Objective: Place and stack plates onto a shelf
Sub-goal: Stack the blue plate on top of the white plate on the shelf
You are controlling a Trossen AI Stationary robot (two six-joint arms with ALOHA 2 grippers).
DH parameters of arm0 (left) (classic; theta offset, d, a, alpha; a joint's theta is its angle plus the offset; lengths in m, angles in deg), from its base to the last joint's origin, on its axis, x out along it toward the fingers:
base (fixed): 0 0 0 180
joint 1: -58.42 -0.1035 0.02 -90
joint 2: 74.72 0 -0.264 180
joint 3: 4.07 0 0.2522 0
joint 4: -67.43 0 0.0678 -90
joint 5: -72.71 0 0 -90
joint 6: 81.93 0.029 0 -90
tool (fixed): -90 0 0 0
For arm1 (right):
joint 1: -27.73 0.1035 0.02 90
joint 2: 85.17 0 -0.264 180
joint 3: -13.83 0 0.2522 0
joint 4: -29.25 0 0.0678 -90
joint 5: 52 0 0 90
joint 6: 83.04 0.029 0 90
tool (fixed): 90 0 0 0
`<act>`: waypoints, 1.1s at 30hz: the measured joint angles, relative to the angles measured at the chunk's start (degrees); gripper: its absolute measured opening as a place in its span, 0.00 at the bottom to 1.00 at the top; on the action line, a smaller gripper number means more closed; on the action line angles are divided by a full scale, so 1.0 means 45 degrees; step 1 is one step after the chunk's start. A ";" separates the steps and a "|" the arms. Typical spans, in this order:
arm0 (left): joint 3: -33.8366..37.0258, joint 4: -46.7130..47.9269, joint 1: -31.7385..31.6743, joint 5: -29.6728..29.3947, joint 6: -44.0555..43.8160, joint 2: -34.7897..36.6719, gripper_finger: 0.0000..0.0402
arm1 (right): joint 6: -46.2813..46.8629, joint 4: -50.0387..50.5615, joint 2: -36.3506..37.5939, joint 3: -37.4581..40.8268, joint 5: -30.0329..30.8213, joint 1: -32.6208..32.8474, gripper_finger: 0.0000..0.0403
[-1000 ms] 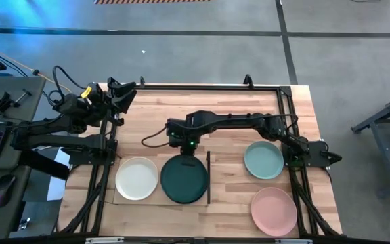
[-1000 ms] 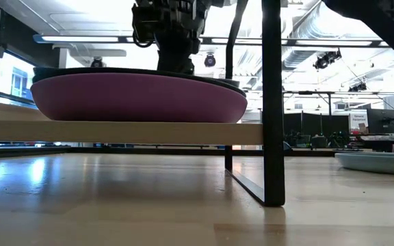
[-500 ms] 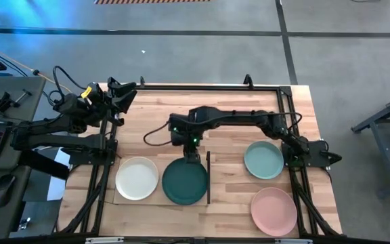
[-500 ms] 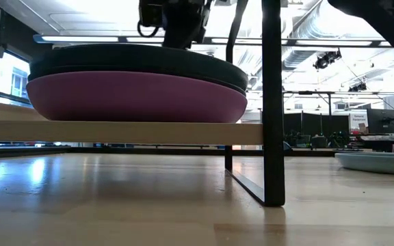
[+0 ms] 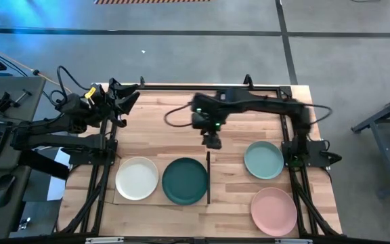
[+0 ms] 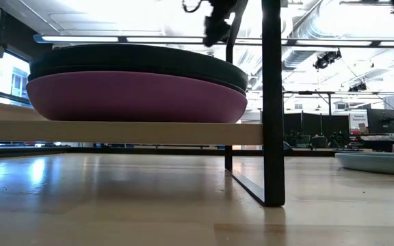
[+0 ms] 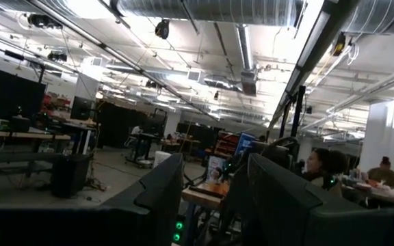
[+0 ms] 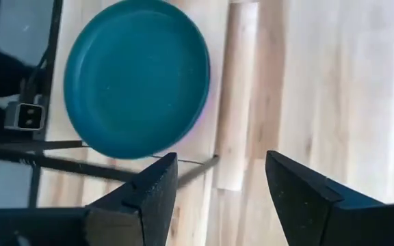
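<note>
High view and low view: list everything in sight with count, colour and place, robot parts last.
dark teal plate: one, on the shelf's right half, stacked on the purple plate
purple plate: one, under the dark teal plate, seen in the low view
white plate: one, on the shelf's left half
pale mint plate: one, on the tabletop right of the shelf
pink plate: one, on the tabletop near the front right corner
shelf: one, pale plywood, front centre-left of the tabletop
tabletop: one, striped wood
left gripper: parked at the back left corner
right gripper: open, empty, above the table behind the shelf's right end
</note>
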 joint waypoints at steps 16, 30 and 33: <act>0.0008 0.1349 -0.0002 -0.0005 -0.0209 -0.0351 0.39 | 0.6129 -1.6009 1.0344 1.3667 0.2299 -0.0695 0.50; 0.0010 0.1297 -0.0003 -0.0005 -0.0219 -0.0418 0.39 | 0.8333 -1.2931 1.0957 1.3191 0.3882 -0.0873 0.50; 0.0010 0.1297 -0.0005 -0.0005 -0.0233 -0.0418 0.39 | 1.0106 -0.7796 1.0778 1.2239 0.5276 -0.1184 0.50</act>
